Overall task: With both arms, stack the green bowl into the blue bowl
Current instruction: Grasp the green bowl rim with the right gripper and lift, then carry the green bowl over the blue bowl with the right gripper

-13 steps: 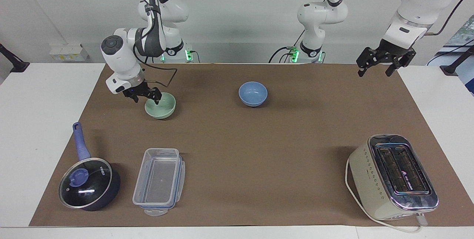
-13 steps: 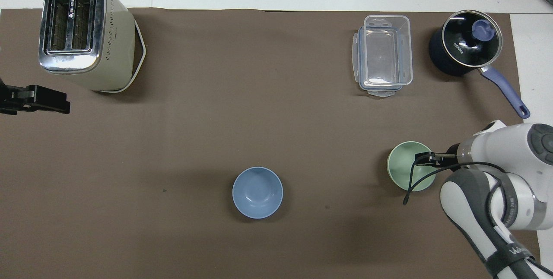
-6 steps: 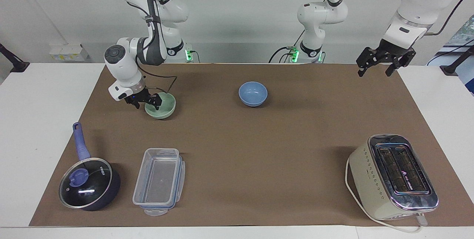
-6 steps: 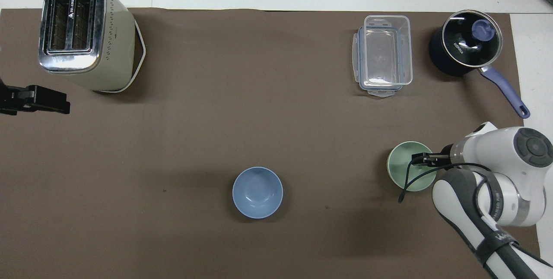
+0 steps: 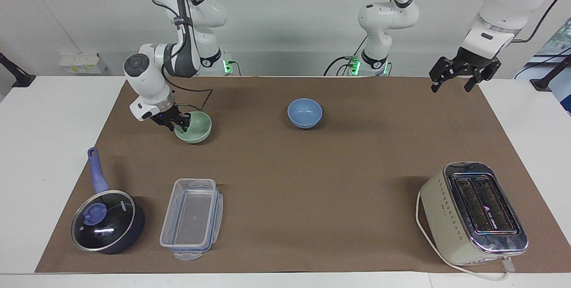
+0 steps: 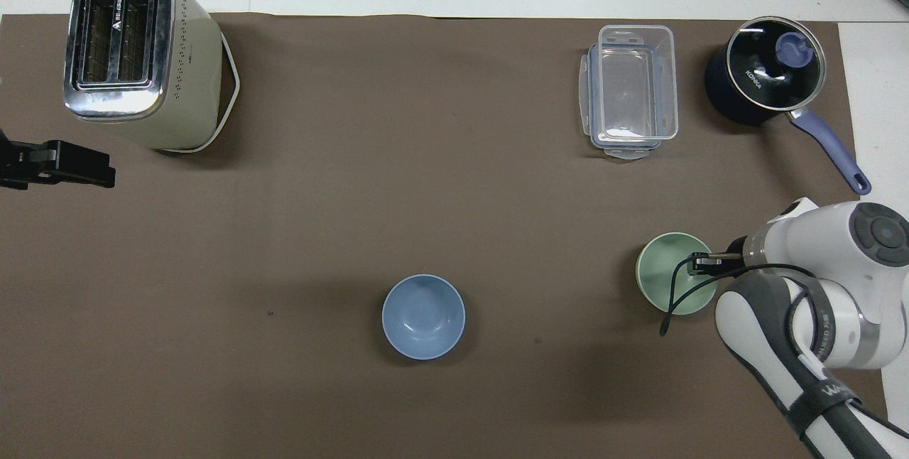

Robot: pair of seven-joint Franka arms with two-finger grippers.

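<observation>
Clock hours here are read on the overhead view, twelve pointing away from the robots. The small round pale mint-green bowl (image 5: pixel 197 129) (image 6: pixel 666 283) stands upright on the brown-covered bench (image 5: pixel 312 190), toward the right arm's end; the small round light-blue bowl (image 5: pixel 304 113) (image 6: pixel 424 316) stands well apart from it near mid-bench, between eight and nine o'clock of the green one, and empty.

The right gripper (image 5: pixel 177 122) (image 6: pixel 703 261) is down at the green bowl's rim at three o'clock, pointing almost straight down, so the wall of the bowl lies straight in line with the jaws; the bowl is round and has no long axis, so any point on the rim would serve. In my judgement the lift depends on the rim sitting between the jaws rather than beside them.

The right arm is plainly nearer the green bowl; the left gripper (image 5: pixel 451 86) waits in the air over the bench's edge at the left arm's end, jaws spread wide and empty.

Whether the right jaws have closed on the rim I cannot tell; a black cable crosses the bowl from above, and the left gripper is cut off by the overhead view's edge.
</observation>
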